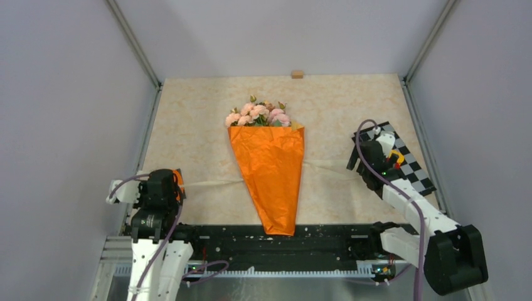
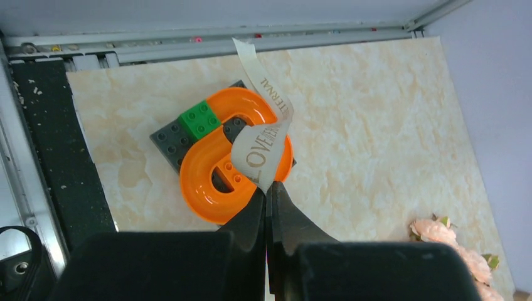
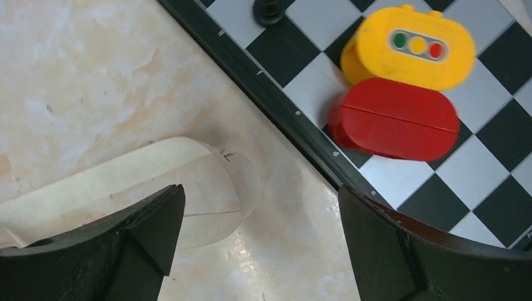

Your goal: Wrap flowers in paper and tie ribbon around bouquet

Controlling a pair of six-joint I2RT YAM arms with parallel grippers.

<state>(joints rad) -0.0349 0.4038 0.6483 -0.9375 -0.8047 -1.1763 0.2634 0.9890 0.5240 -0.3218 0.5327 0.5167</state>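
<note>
**Wrapped bouquet with the ribbon laid crosswise beneath it; one end pinched, the other not yet taken.**

At the middle of the tabletop [image 1: 188, 125] the bouquet [image 1: 270, 169] is laid with its flowers [image 1: 258, 114] toward the far edge and its tip toward the near edge. The ribbon [image 1: 210, 183] is run under it, its long axis from left edge to right edge. Its left end is pinched in the left claw [image 2: 270, 194], pressed together above an orange toy piece [image 2: 207, 188]. Its right end is seen just below the right claw [image 3: 260, 194], spread wide beside the checkered board [image 1: 408, 160]. That arm is judged the nearer for this end.
</note>
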